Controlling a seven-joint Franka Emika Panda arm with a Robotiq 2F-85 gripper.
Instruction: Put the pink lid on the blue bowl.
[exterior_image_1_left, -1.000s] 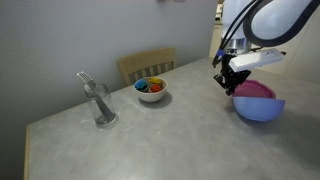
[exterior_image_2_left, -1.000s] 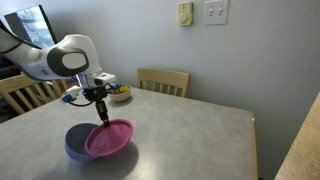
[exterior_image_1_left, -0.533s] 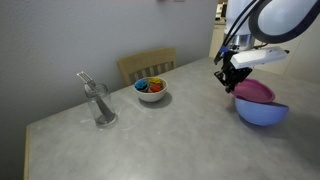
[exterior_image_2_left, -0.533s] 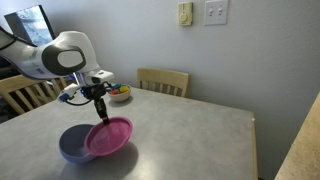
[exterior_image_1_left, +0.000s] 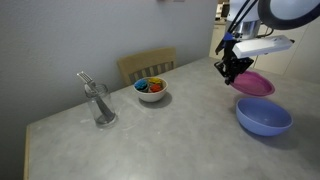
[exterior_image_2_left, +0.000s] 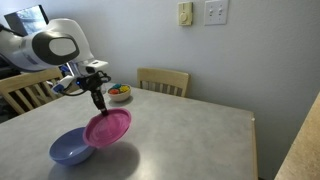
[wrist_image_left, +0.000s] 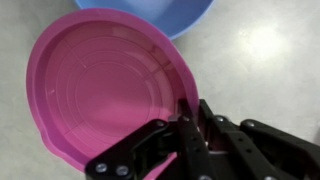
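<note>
Gripping: gripper (wrist_image_left: 185, 122) clamped tight on the edge of the pink lid (wrist_image_left: 105, 90), jaws pinching its rim!
Lid: up in the air and tilted, hanging from the gripper, well clear of the table (exterior_image_1_left: 150, 140).
Bowl: blue bowl (exterior_image_1_left: 264, 116) sits open on the table, just below and beside the lid, which is not seated on it.
Farther off: white bowl (exterior_image_1_left: 151, 90) of colourful bits, near the chair (exterior_image_1_left: 147, 65).
Far end: glass (exterior_image_1_left: 100, 103) with a utensil standing in it.
</note>
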